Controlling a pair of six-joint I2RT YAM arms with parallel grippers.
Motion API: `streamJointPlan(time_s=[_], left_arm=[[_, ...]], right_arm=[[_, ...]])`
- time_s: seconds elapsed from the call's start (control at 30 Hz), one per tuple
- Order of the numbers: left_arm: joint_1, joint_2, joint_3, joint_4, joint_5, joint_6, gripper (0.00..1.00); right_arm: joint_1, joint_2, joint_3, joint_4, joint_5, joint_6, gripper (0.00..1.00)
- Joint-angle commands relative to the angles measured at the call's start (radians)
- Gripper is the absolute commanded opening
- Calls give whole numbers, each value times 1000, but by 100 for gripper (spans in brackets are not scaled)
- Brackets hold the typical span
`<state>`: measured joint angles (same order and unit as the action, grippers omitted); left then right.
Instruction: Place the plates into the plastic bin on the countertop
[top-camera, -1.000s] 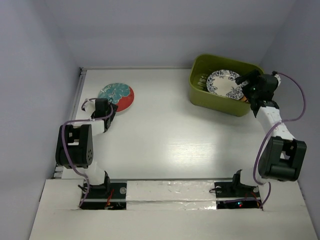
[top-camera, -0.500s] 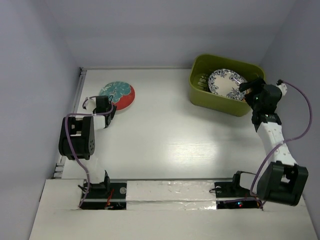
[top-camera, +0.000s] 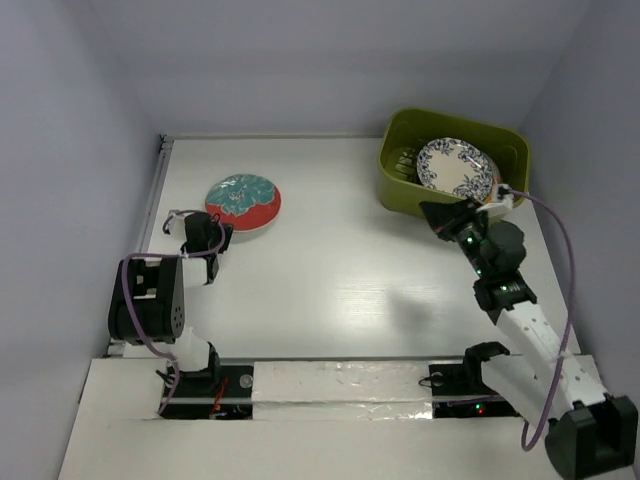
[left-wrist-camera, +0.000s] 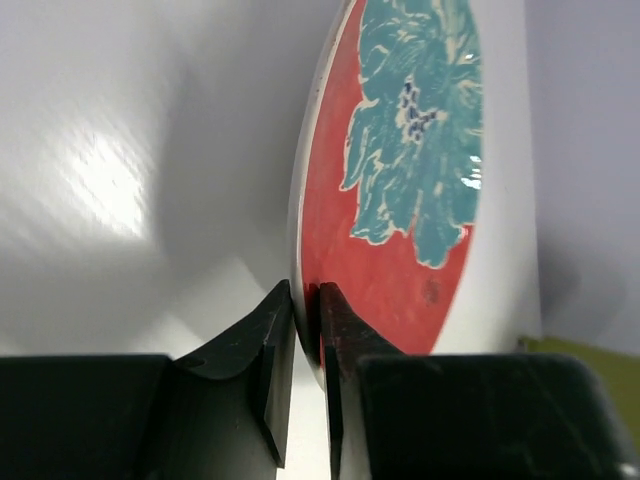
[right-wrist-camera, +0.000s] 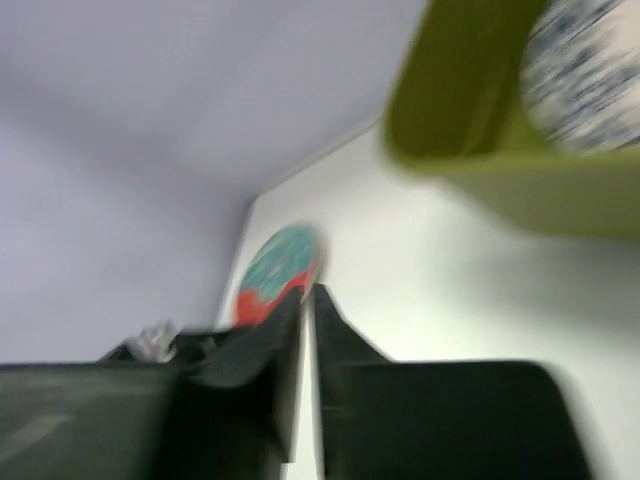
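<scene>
The red-teal floral plate (top-camera: 243, 200) is at the left of the white countertop (top-camera: 330, 270). My left gripper (top-camera: 207, 232) is shut on its near rim; in the left wrist view the fingers (left-wrist-camera: 275, 330) pinch the edge of the plate (left-wrist-camera: 400, 200) from both sides. The olive-green plastic bin (top-camera: 400, 185) stands at the back right with a white-blue patterned plate (top-camera: 455, 168) leaning inside. My right gripper (top-camera: 443, 215) hangs in front of the bin, jaws nearly together with nothing between them. Its blurred wrist view shows the bin (right-wrist-camera: 480, 150) and the floral plate (right-wrist-camera: 283, 265) far off.
Walls close the countertop in at the back, left and right. A raised strip runs along the left edge (top-camera: 160, 190). Both arm bases sit at the near edge. A sliver of orange (top-camera: 490, 199) shows under the white-blue plate in the bin.
My left gripper has shut on the floral plate's rim, and the plate has shifted slightly right. My right arm has pulled back from over the bin toward the middle, and its jaws have come together.
</scene>
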<state>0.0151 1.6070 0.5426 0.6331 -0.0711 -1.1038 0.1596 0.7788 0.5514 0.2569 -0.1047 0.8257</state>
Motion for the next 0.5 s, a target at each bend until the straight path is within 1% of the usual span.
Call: streamJointPlan(time_s=[0.0, 0.03, 0.07, 0.1, 0.13, 0.17, 0.2, 0.23, 0.27, 0.3, 0.4, 0.47], left_arm=[[-3, -137, -75, 135, 106, 51, 0], [-3, -159, -111, 149, 123, 51, 0], [-3, -201, -125, 169, 152, 53, 0], [-3, -222, -141, 175, 169, 56, 0], [-3, -240, -167, 181, 189, 59, 0], [-3, -274, -179, 192, 226, 61, 0], [-13, -292, -190, 195, 244, 61, 0], [-14, -311, -216, 201, 263, 62, 0], [-14, -352, -227, 211, 301, 62, 0], [-14, -375, -239, 211, 318, 64, 0], [-23, -473, -277, 208, 389, 70, 0], [-33, -540, -297, 188, 436, 79, 0]], right_arm=[[159, 63, -62, 200, -20, 33, 22], [199, 88, -71, 226, 9, 50, 45], [239, 146, -77, 254, 28, 56, 56], [280, 181, -74, 299, 46, 59, 64], [360, 221, -67, 317, 62, 67, 77], [397, 302, -55, 332, 94, 69, 82], [431, 344, -44, 366, 102, 75, 87], [475, 385, -22, 384, 129, 90, 94], [489, 427, -15, 403, 131, 102, 95], [498, 503, -10, 453, 131, 113, 97], [511, 601, 1, 551, 115, 151, 98], [520, 677, 24, 565, 115, 162, 98]])
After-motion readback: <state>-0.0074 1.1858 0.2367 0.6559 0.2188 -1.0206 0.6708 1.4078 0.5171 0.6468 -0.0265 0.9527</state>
